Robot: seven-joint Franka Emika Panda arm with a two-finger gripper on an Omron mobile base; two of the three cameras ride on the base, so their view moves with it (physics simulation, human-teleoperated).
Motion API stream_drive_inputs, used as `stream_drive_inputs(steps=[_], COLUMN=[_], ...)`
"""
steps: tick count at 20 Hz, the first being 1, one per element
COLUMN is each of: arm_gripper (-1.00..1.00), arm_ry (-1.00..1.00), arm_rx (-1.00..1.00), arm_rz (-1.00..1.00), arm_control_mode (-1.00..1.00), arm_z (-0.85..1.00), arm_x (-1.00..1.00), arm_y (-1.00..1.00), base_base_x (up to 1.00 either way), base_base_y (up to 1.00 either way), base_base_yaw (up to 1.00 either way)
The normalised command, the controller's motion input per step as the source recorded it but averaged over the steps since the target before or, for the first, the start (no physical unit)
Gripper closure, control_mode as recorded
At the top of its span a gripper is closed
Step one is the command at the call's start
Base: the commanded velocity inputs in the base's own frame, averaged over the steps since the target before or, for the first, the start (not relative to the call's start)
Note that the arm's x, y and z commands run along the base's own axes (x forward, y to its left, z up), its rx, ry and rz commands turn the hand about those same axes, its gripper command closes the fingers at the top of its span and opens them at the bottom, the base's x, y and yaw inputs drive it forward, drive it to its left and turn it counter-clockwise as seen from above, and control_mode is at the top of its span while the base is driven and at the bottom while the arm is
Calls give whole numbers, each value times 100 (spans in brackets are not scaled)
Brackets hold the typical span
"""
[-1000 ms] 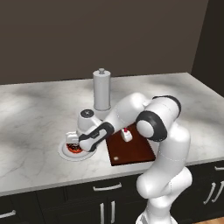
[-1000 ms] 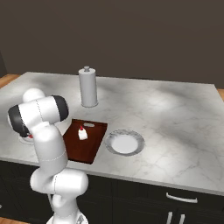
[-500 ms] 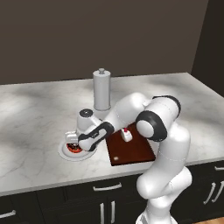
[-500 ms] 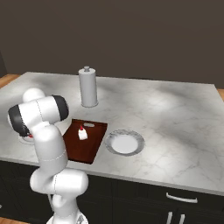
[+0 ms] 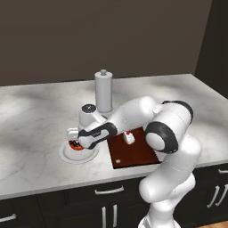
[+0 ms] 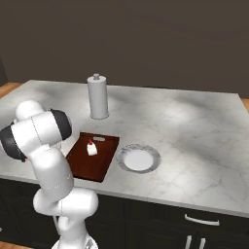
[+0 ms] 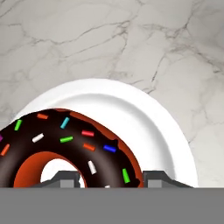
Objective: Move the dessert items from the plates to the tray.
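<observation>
We have the cake on the tray and one plate bare, so half is done, while our gripper sits clamped on the donut, just lifted off the other plate.

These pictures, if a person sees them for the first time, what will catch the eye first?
First the white arm, bent low over the marble counter, with its gripper shut on the chocolate donut just above a white plate. Next the dark tray beside it, where the small white cake piece already sits. A second plate lies at the tray's other side.
</observation>
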Motion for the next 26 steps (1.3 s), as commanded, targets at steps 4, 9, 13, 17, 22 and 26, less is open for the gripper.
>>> stream_drive_inputs(steps=[4, 9, 13, 17, 22, 26], arm_gripper=[100, 100, 100, 100, 100, 100], arm_ry=[1, 4, 8, 8, 8, 7], arm_rx=[0, 1, 2, 0, 0, 0], arm_rz=[0, 0, 0, 0, 0, 0], arm_control_mode=[-100, -100, -100, -100, -100, -100], arm_z=[44, 10, 5, 0, -1, -1], arm_x=[-18, -27, -35, -30, -18, -5], arm_y=[-63, -96, -97, -84, -60, -30], base_base_x=[0, 0, 0, 0, 0, 0], base_base_y=[0, 0, 0, 0, 0, 0], base_base_yaw=[0, 0, 0, 0, 0, 0])
